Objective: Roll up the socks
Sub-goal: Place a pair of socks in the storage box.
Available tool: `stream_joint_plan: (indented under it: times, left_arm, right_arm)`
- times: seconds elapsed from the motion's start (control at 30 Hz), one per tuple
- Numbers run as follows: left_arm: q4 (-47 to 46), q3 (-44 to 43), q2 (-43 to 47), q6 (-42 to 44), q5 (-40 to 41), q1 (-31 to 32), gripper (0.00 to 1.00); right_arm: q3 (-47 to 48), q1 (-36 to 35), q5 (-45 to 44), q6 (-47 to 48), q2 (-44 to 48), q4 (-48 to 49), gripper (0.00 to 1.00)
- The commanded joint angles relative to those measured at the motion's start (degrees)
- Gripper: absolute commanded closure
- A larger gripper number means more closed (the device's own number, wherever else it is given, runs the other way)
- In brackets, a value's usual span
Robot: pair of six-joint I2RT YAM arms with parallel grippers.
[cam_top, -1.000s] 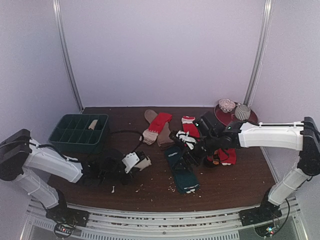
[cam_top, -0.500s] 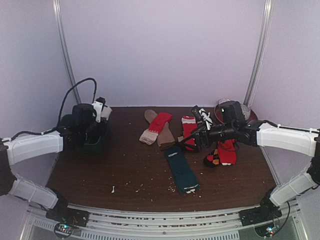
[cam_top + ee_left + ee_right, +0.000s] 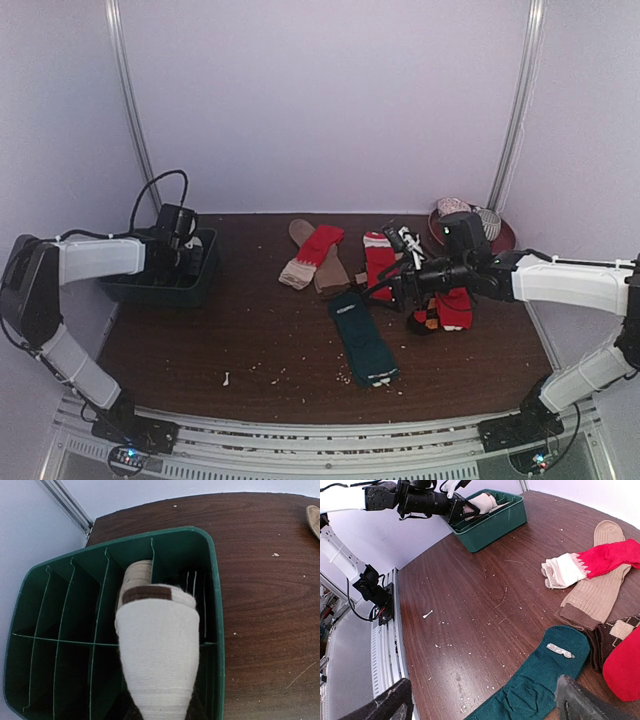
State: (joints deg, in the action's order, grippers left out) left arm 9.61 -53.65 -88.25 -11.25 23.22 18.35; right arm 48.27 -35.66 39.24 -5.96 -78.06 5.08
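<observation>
We grip the rolled cream sock in the left gripper over the far-left-corner compartment tray for stowing; the right gripper, fingers spread, aims at the teal sock, presumably next

the left gripper, low over the near middle of the table a second ago and then raised above the green tray, is now down at the tray's right end. the cream rolled sock in its grip is lowered over the right-hand compartments. the right gripper has come up off the teal sock and drawn back right, its fingers spread.
</observation>
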Motion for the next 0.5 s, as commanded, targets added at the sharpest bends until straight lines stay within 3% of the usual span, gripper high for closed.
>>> stream_joint_plan:
  times: [0.0, 0.47]
  left_arm:
    - [2.0, -3.1, -2.3, -3.7, 0.5, -0.8, 1.0]
    - [8.1, -4.1, -6.5, -3.0, -6.6, -3.2, 1.0]
  right_arm:
    - [-0.5, 0.3, 1.6, 0.0, 2.0, 1.8, 0.0]
    - [-0.4, 0.4, 2.3, 0.3, 1.3, 1.6, 0.0]
